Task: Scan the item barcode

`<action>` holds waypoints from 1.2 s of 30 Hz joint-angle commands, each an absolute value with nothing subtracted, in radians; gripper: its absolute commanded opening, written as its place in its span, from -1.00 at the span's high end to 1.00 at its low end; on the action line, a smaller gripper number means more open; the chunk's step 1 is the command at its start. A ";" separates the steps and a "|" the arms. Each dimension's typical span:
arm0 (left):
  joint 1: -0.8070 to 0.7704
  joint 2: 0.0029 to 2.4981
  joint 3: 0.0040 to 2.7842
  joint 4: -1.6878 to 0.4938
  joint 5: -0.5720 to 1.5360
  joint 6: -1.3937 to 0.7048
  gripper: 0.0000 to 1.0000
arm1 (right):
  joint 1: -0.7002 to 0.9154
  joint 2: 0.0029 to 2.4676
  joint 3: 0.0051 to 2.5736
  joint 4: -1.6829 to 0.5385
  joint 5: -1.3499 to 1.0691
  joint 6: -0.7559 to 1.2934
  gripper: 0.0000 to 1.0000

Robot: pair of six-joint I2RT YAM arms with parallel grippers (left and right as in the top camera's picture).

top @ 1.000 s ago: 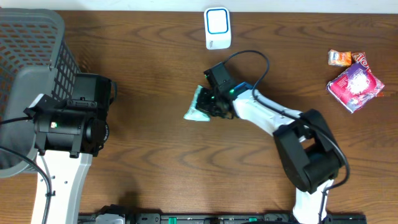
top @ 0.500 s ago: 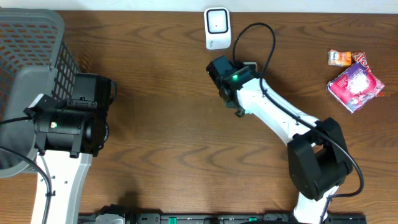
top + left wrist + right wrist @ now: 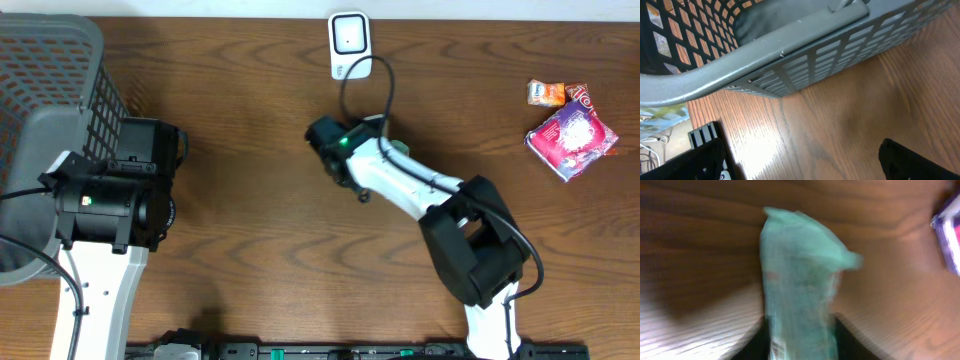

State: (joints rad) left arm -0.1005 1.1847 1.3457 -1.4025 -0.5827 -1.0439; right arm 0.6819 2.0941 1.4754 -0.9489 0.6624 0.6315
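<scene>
The right hand (image 3: pixel 800 342) is hanging just below the white scanner (image 3: pixel 350 45) at the far edge of the worktop (image 3: pixel 250 260), with the teal packet (image 3: pixel 799 275) sticking out between its fingers. The wrist view is smearing badly, so I cannot tell whether those fingers are clamping the packet or standing slack around it. To scan well, I reckon the packet needs holding firm and still, its barcode face turning toward the scanner window, close and square to it. Where the barcode is printed I cannot make out. The left hand (image 3: pixel 800 155) is waiting wide open, holding nothing, beside the grey basket (image 3: pixel 790 65).
</scene>
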 commanded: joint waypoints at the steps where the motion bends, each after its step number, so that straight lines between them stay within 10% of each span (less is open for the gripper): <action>1: -0.096 1.188 1.341 -1.406 -0.607 -1.048 -0.96 | 0.729 2.093 1.479 -0.924 0.611 0.638 -0.05; 17: -0.096 1.188 1.341 -1.406 -0.607 -1.048 -0.96 | 0.632 2.088 1.801 -1.194 0.415 0.622 -0.08; 28: -0.096 1.188 1.341 -1.406 -0.607 -1.048 -0.96 | 0.300 2.088 1.765 -1.275 -0.218 0.130 -0.94; 36: -0.097 1.188 1.341 -1.406 -0.607 -1.048 -0.96 | 0.156 2.088 1.585 -1.174 -0.377 0.054 -0.97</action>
State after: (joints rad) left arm -0.1009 1.1847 1.3457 -1.4025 -0.5831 -1.0439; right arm 0.1757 2.0937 1.6409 -1.2018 -0.2531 0.1146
